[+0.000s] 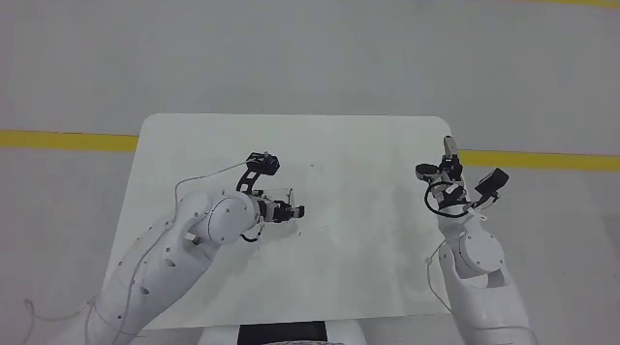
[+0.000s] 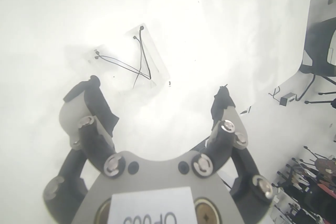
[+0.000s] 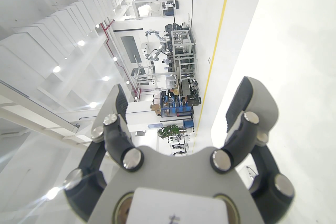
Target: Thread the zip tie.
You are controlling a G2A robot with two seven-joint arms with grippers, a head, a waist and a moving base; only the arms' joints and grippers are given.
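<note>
The thin zip ties (image 2: 143, 51) lie crossed in a clear tray (image 2: 160, 62) on the table (image 1: 368, 248), so the left claw (image 2: 157, 85) could well pinch two at once, or slip off one lying flat. The right claw (image 3: 182, 84), at the table's edge and facing the room, looks poorly placed to help thread. Both claws gape wide and hold nothing; the left is near the ties, touching none.

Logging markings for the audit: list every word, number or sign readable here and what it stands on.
On the left gripper, the left label: characters cut off at the picture's edge, seemingly "OP00…" upside down.
On the right gripper, the right label: only a fragment of a mark, unreadable.
On the table and zip ties: no print.
</note>
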